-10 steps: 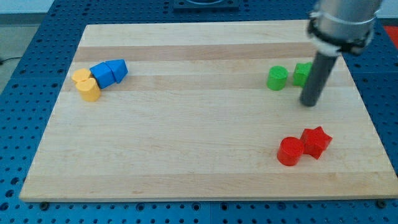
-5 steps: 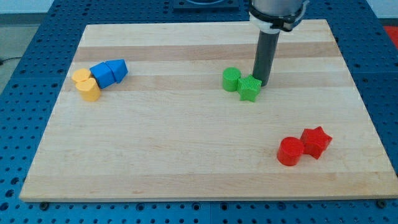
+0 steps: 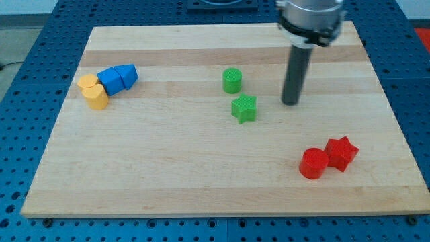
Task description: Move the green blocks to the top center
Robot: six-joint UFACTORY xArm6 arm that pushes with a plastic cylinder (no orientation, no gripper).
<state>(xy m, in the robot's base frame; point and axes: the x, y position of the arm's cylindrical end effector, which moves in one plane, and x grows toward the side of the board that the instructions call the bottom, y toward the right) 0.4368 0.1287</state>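
Midway through the gathering step; green cylinder (image 3: 232, 80) and green star (image 3: 244, 108) sitting near board centre, close but apart, star below and slightly to the view's right; my tip (image 3: 290, 102) planted well to the view's right of the star, touching neither block; no gripper here, just the bare rod; next up, by the look of it: swing beneath the star and push toward the view's top, sweeping the cylinder along.
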